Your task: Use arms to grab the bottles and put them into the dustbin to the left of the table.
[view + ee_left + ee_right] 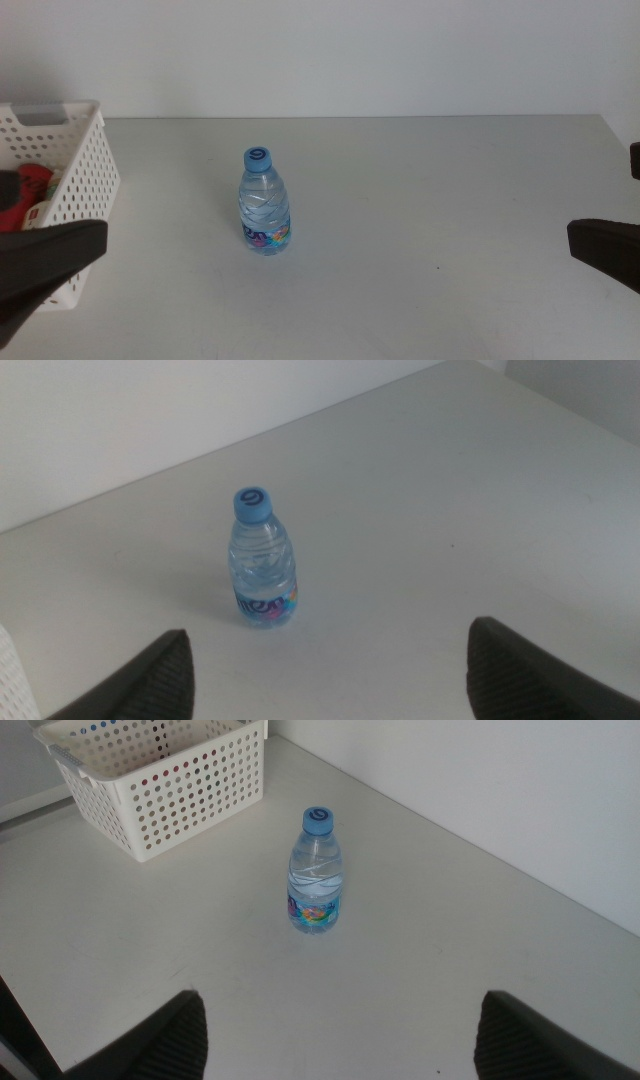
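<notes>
A small clear water bottle (265, 205) with a blue cap stands upright in the middle of the grey table (430, 200). It also shows in the left wrist view (263, 560) and the right wrist view (316, 875). The white holed dustbin (85, 170) stands at the table's left edge, with something red (35, 183) inside; it also shows in the right wrist view (170, 780). My left gripper (35, 228) hangs open in front of the dustbin, well left of the bottle. My right gripper (620, 210) hangs open at the right edge. The yellow tea bottle is out of view.
A white wall runs behind the table's far edge. Bare tabletop lies all around the bottle, between it and both grippers. The table's right edge (615, 130) is near the right gripper.
</notes>
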{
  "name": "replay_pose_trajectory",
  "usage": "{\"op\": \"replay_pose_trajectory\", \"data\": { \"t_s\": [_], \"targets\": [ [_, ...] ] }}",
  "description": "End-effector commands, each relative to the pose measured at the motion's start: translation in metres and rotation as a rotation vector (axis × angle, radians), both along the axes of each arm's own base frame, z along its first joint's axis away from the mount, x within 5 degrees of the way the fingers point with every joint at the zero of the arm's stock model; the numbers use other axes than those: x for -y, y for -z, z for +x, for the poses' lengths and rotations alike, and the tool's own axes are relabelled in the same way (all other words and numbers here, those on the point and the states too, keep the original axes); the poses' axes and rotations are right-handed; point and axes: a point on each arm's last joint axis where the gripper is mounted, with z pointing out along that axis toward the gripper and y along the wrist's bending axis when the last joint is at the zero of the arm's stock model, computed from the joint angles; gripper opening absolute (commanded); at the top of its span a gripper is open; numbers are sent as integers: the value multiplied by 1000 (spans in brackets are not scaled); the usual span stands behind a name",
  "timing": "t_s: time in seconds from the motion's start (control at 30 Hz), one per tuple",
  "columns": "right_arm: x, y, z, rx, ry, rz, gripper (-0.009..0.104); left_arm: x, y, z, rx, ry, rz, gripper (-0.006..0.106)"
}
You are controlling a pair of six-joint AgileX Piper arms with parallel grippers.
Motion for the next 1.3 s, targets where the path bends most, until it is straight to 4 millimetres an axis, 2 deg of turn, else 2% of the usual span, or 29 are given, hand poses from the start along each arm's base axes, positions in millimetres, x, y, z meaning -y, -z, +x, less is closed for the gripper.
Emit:
{"op": "replay_pose_trajectory", "data": {
  "t_s": [0.0,0.1,0.2,0.3,0.4,0.57,0.73,0.87,0.97,1.27],
  "targets": [
    [0,-12,1,72,2,52,74,0,-18,3,118,-21,-88,93],
    [0,-12,1,72,2,52,74,-1,-28,8,232,-60,-132,93],
    [0,-12,1,72,2,52,74,1,-30,20,331,-83,-75,93],
    [0,-12,1,72,2,52,74,12,-28,37,367,-85,-122,93],
    [0,-12,1,72,2,52,74,26,-18,56,378,-69,-167,93],
    [0,-12,1,72,2,52,74,42,25,75,361,-33,-177,93],
    [0,-12,1,72,2,52,74,46,68,79,370,-21,-247,93],
    [0,-12,1,72,2,52,74,49,99,86,364,-35,-227,93],
    [0,-12,1,72,2,52,74,50,117,95,322,-73,-209,93],
    [0,-12,1,72,2,52,74,63,150,128,298,-147,-230,93]
  ]
}}
